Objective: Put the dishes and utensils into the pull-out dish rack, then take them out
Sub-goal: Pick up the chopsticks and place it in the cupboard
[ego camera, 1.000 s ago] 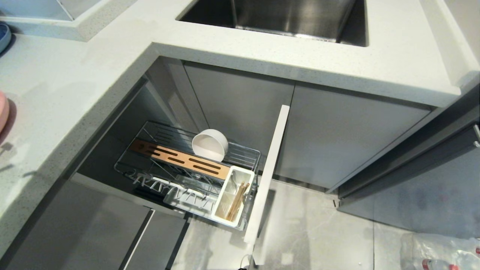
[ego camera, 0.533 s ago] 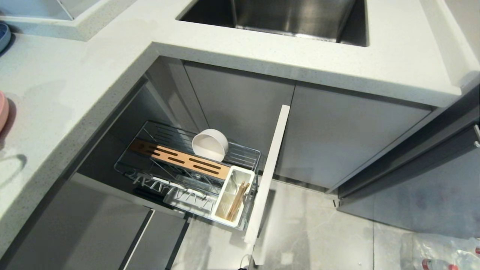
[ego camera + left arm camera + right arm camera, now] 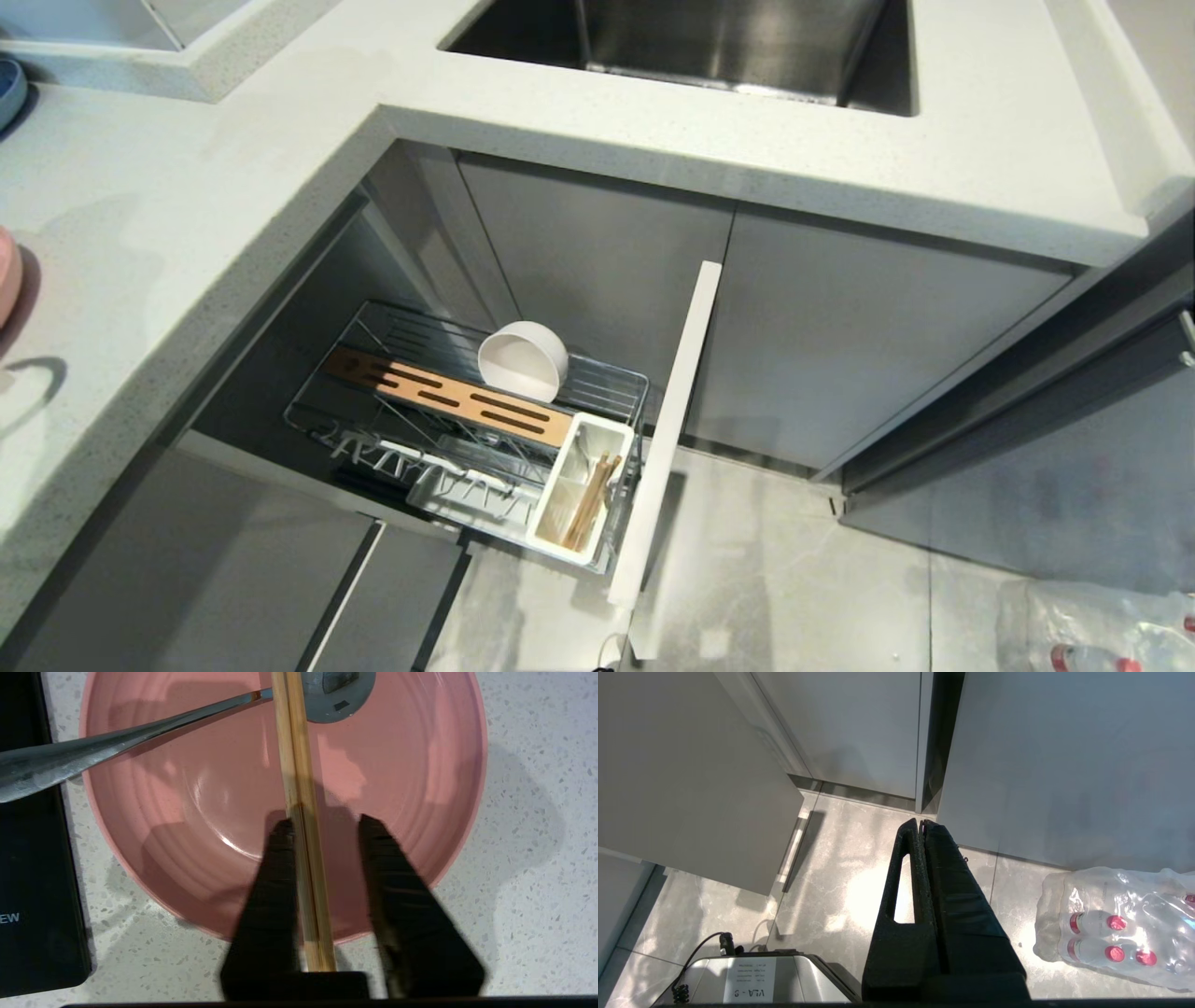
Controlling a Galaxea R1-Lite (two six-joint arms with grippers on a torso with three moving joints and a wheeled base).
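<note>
- Risk: the left gripper [image 3: 322, 826] stands partly open with the chopsticks [image 3: 299, 788] lying between its fingers, touching one finger and clear of the other. If it lifts away crookedly, that finger could drag the pair off the pink plate [image 3: 411, 765] beneath.
- Risk: the spoon [image 3: 140, 728] crosses under the chopsticks just ahead of the fingertips; a nudge to one would likely shift the other.
- Left gripper state: released, gripping nothing; the chopsticks rest on the plate.
- Beyond the gripper, well apart: the pull-out dish rack [image 3: 597, 373] stands open below the counter, the white bowl [image 3: 523, 359] on edge in it and wooden sticks in its white caddy [image 3: 616, 434].
- Right gripper [image 3: 923, 826]: clenched on nothing, parked over the floor.
</note>
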